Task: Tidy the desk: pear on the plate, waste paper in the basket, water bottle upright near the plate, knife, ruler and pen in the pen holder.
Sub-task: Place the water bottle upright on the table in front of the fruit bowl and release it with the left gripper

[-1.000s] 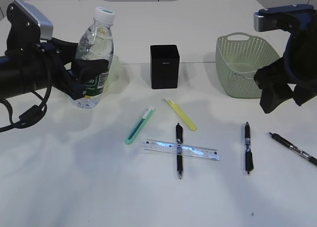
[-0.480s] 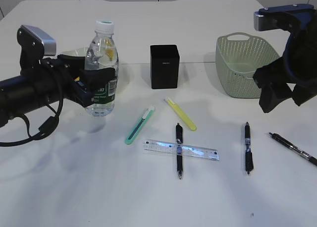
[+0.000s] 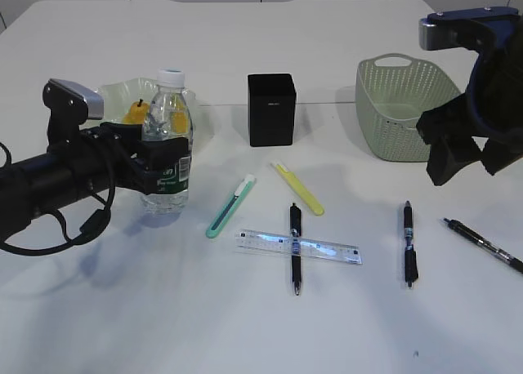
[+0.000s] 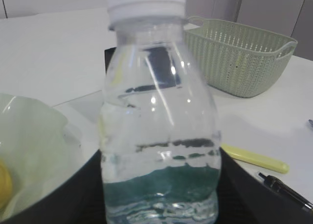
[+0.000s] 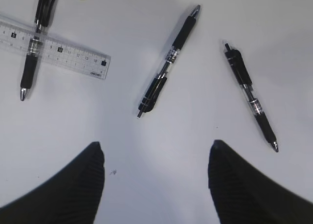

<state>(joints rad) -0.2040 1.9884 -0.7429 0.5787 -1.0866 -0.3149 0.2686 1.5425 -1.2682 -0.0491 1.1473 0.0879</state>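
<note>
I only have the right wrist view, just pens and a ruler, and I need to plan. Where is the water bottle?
Observer: The left end effector grips the water bottle, upright, in front of the plate.
Operator: Is the pear placed?
Observer: Yes, the pear lies in the plate.
Operator: Where is the pen holder?
Observer: The pen holder stands at the middle back of the table; in the exterior view the basket is to its right.
</note>
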